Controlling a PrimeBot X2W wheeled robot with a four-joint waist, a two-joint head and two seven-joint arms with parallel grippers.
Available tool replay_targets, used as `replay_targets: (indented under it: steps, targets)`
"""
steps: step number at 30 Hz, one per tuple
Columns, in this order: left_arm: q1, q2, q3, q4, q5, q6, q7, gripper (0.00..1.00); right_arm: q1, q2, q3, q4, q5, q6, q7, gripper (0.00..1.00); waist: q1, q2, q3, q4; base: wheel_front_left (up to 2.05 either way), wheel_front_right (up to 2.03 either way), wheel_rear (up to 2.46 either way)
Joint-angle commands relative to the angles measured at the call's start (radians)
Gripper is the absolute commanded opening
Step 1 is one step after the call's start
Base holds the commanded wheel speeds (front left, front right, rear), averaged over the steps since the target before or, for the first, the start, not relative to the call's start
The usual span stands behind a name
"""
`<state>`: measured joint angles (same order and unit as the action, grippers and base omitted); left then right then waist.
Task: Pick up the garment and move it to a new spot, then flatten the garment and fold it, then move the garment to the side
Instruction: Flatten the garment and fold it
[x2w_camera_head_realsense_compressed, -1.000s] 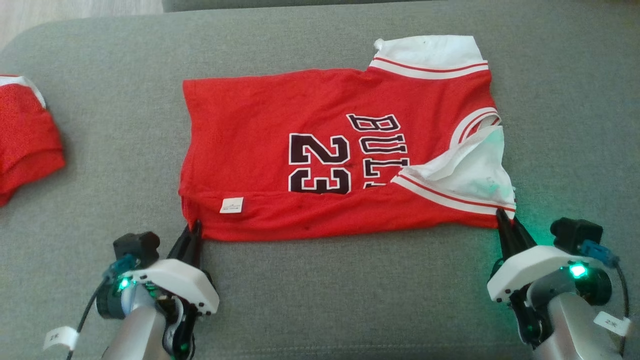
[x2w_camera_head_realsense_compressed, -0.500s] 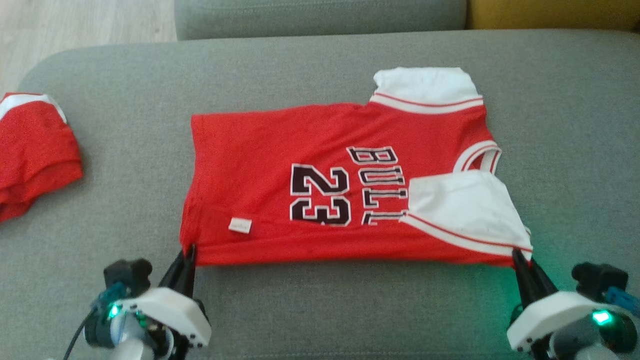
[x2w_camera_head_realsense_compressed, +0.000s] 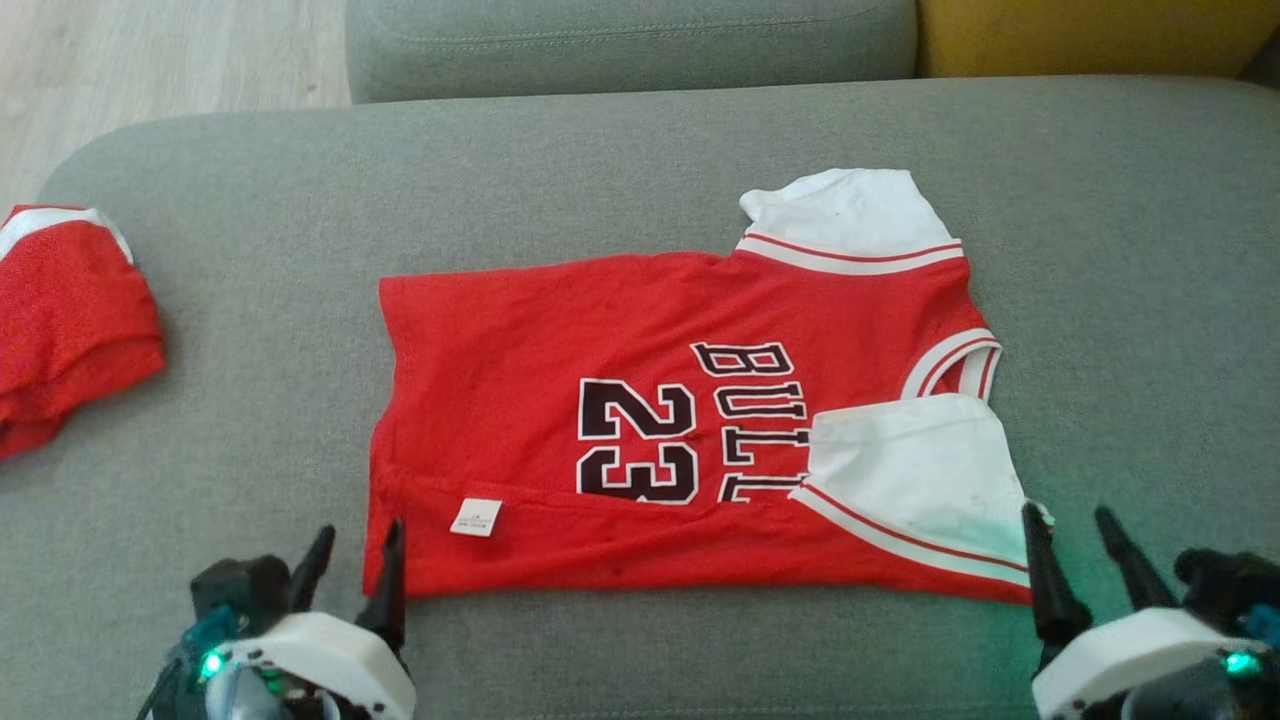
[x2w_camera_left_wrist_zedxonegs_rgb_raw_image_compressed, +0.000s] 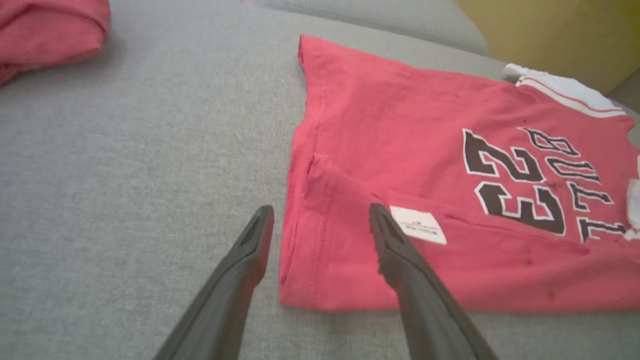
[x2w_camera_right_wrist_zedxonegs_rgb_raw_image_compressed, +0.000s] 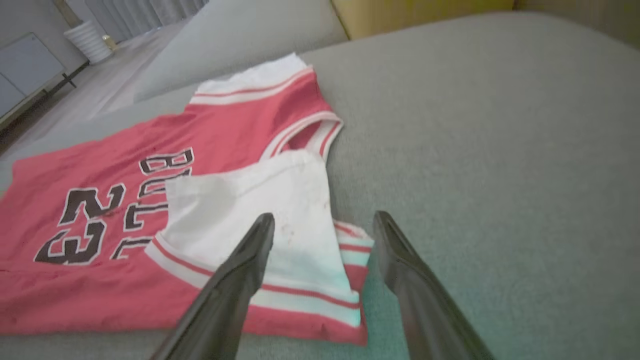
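The garment (x2w_camera_head_realsense_compressed: 560, 370) is a red jersey with white sleeves, black "23" and "BULLS", lying spread on the grey sofa seat (x2w_camera_head_realsense_compressed: 640, 140). Its near long edge is folded over, with a white tag (x2w_camera_head_realsense_compressed: 476, 517) showing. My left gripper (x2w_camera_head_realsense_compressed: 358, 540) stands open at the near left corner of the garment (x2w_camera_left_wrist_zedxonegs_rgb_raw_image_compressed: 370, 150), nothing between its fingers. At the near right corner, by the white sleeve (x2w_camera_head_realsense_compressed: 920, 470), my right gripper (x2w_camera_head_realsense_compressed: 1068, 528) is open too. In the right wrist view the sleeve (x2w_camera_right_wrist_zedxonegs_rgb_raw_image_compressed: 260, 210) lies flat just ahead of the open right gripper (x2w_camera_right_wrist_zedxonegs_rgb_raw_image_compressed: 324, 220).
A second red garment (x2w_camera_head_realsense_compressed: 70, 320) lies bunched at the seat's left end, also seen as a red bundle (x2w_camera_left_wrist_zedxonegs_rgb_raw_image_compressed: 45, 30) in the left wrist view. A grey back cushion (x2w_camera_head_realsense_compressed: 620, 40) and a yellow cushion (x2w_camera_head_realsense_compressed: 1080, 30) border the far side. Wooden floor (x2w_camera_head_realsense_compressed: 150, 50) lies beyond the left end.
Both grippers have opened and let go of the garment's near corners, which now lie flat on the seat. The head view has shifted, so the garment sits lower in the picture.
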<state>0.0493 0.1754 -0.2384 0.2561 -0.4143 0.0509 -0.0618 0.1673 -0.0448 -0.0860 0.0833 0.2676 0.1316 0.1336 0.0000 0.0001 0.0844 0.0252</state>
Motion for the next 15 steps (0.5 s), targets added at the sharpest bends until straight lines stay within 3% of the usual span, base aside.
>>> replay_targets:
  steps: [1,6,15]
  targets:
    - [-0.030,0.015,0.047,-0.049,0.014,0.017,-0.030,1.00,-0.047,-0.009,0.023,-0.062,-0.013,-0.001,-0.026,1.00,0.0000,-0.0001,-0.003,-0.003,0.00,0.00,0.00]
    - [-0.042,0.014,0.049,-0.122,0.051,0.053,-0.090,1.00,-0.083,-0.008,0.052,-0.175,-0.053,-0.001,-0.042,1.00,0.0000,-0.0001,-0.016,-0.005,0.00,0.00,0.00]
    - [-0.084,0.025,0.021,-0.224,0.089,0.067,-0.078,1.00,-0.123,-0.011,0.110,-0.304,-0.088,-0.001,-0.004,1.00,0.0000,-0.0001,-0.016,0.003,0.00,0.00,0.00]
